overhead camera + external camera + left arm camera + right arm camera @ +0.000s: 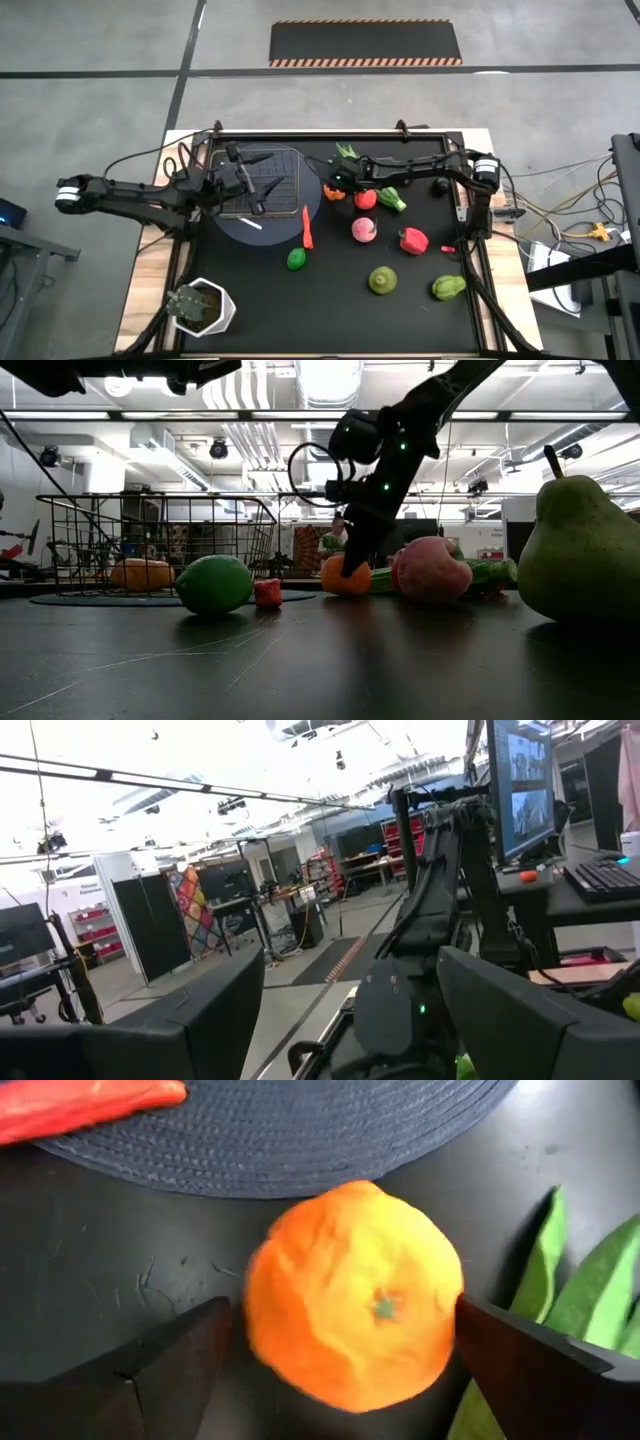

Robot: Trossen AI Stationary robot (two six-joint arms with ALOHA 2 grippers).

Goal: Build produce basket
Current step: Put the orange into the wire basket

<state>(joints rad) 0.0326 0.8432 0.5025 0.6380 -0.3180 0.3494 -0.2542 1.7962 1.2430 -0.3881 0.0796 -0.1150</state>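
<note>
An orange toy fruit (350, 1330) sits on the dark table next to the basket's round grey disc (300, 1140). My right gripper (336, 188) points down over it, open, with one finger on each side of the fruit; it also shows in the low view (350, 565). My left gripper (258, 190) hangs open and empty above the dark wire basket (262, 178). An orange thing (140, 573) shows through the basket's wires. A red chili (307, 228), a lime (297, 259), a pink peach (363, 230) and a tomato (365, 198) lie on the table. My right gripper's fingers (180, 1365) stand close on either side of the orange fruit's widest part (440, 1310), coming from above. I cannot tell whether they touch it. The fruit rests on the table.
A red pepper (413, 240), a green apple (382, 280), a pear (448, 288) and leafy greens (392, 200) lie right of the basket. A leafy stalk (347, 152) lies at the far side. A potted plant (203, 305) stands at the near left.
</note>
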